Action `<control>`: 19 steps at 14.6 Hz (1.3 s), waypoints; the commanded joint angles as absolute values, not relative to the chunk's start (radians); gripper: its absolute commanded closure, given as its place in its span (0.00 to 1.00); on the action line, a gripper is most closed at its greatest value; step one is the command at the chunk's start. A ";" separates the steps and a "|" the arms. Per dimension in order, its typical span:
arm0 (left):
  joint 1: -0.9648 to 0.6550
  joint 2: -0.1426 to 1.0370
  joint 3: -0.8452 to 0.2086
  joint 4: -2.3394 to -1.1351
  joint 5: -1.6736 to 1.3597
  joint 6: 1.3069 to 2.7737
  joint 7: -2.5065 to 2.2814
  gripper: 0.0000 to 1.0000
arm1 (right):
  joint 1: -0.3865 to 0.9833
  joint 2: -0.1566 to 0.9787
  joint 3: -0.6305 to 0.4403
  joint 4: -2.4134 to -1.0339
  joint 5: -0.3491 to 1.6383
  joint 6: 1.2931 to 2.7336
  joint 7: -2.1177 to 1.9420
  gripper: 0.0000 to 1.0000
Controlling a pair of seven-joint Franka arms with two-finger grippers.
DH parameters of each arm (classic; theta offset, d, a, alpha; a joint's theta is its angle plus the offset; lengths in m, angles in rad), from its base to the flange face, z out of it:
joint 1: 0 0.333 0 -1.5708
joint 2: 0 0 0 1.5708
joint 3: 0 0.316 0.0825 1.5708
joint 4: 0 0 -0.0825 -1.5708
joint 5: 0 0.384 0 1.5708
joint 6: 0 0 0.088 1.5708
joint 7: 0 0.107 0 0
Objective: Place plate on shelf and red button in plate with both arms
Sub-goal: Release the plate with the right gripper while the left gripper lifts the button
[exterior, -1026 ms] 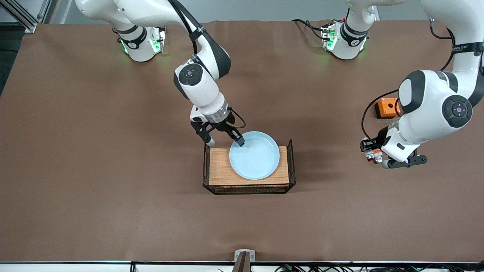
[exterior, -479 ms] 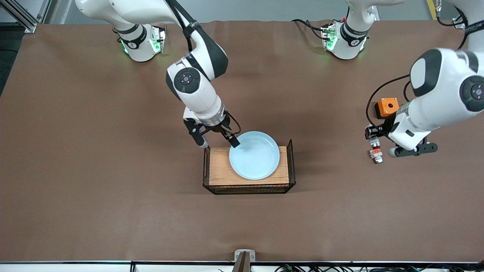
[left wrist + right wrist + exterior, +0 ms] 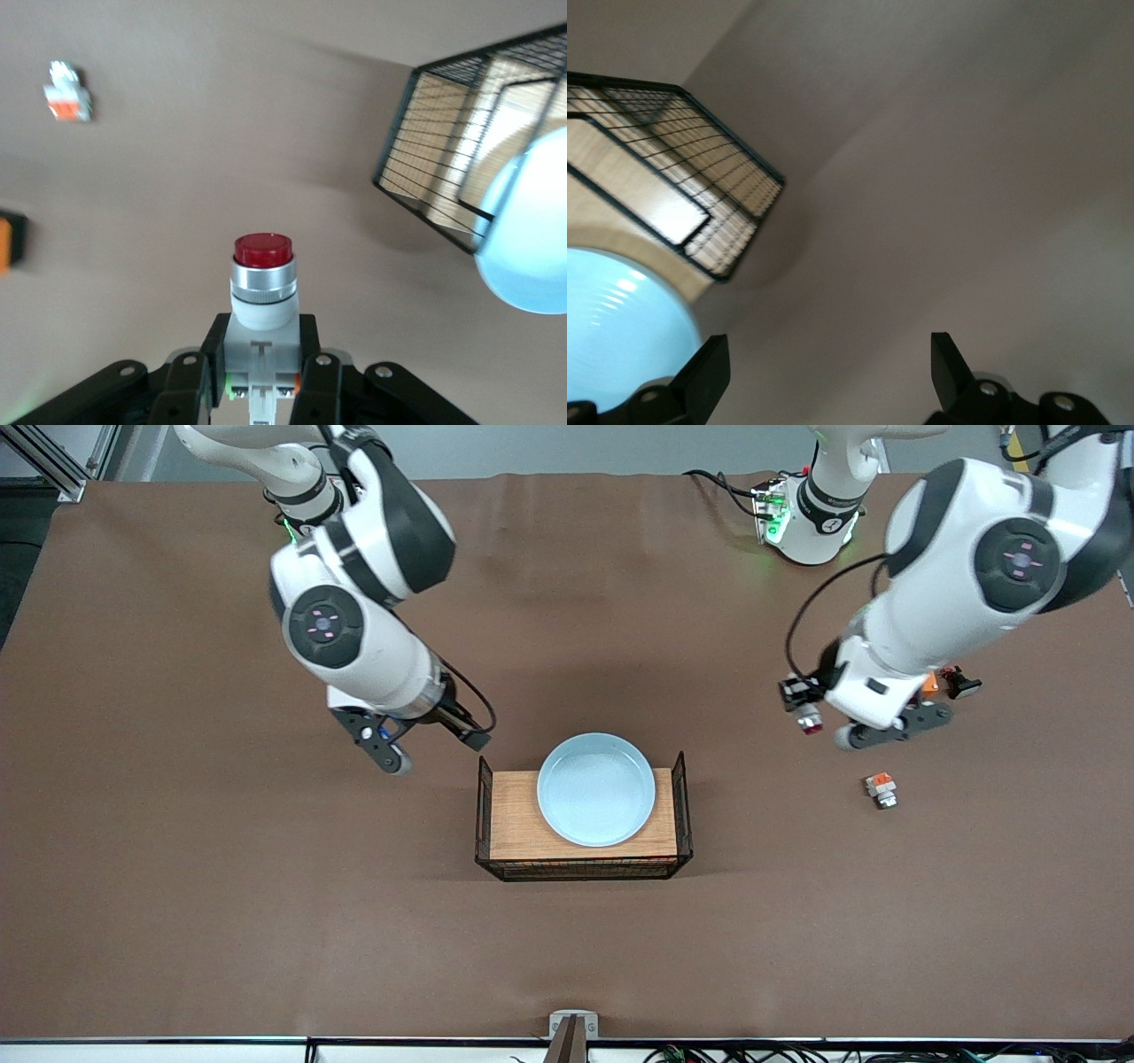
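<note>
Plate lying on rack; right gripper hanging open beside it. Left gripper clamping red button, needing placement next.

The left claw is clamped on the red button's white body, dark red cap pointing away from it. Ahead lies the brown surface, bearing a small white-and-orange piece and a wire-sided wooden rack carrying the pale-blue plate.
</note>
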State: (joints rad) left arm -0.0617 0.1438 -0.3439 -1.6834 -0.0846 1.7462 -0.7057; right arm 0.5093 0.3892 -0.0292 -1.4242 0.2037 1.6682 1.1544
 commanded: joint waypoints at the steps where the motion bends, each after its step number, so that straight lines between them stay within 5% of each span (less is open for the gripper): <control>1: -0.087 0.195 -0.396 -1.587 -0.100 1.726 -0.903 0.66 | 0.422 0.342 -0.018 -1.411 0.193 1.545 0.909 0.00; 7: -0.216 0.402 -0.394 -1.387 -0.087 1.805 -1.323 0.66 | 0.235 0.290 -0.020 -1.414 0.095 1.448 0.363 0.00; 16: -0.317 0.564 -0.371 -1.313 -0.012 2.051 -1.776 0.66 | 0.058 0.258 -0.020 -1.427 0.003 1.465 0.058 0.00; 19: -0.412 0.613 -0.273 -1.278 0.000 2.107 -1.949 0.66 | 0.012 0.223 -0.020 -1.466 -0.046 1.543 -0.093 0.00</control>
State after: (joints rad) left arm -0.3386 0.5663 -0.3415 -1.3405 -0.0208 2.0818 -1.8421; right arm 0.0549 0.2755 -0.0386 -1.4103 -0.0073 1.4855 0.0203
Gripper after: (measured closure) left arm 0.652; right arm 0.000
